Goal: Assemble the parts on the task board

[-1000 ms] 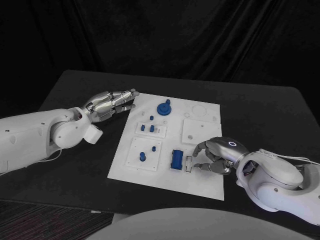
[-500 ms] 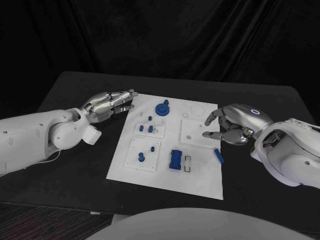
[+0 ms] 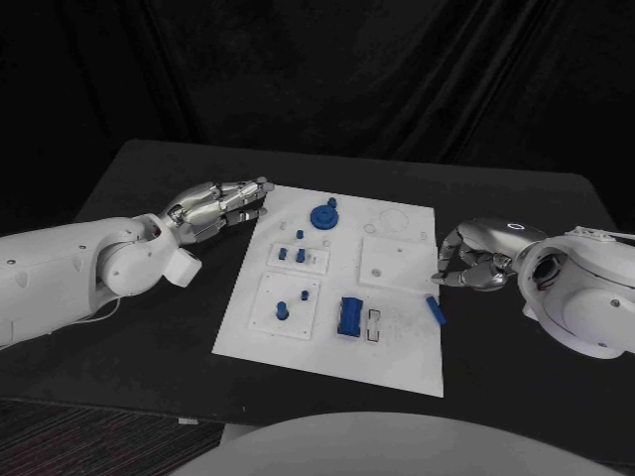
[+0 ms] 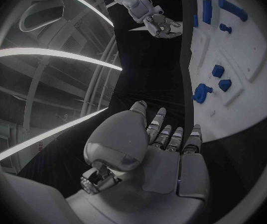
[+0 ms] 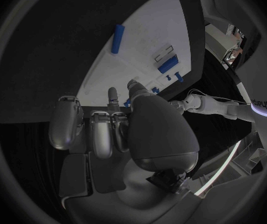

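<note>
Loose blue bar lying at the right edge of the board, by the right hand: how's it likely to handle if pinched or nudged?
The blue bar looks like a short, solid moulded piece, so probably stiff and light. It lies flat on the task board, so a nudge would likely slide or spin it. It sits at the board's edge, so a push outward may drop it onto the table.

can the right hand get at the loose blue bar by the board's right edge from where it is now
Probably yes. The right hand hovers just beyond the task board's right edge, holding nothing, and the blue bar lies flat close by, with nothing between them.
</note>
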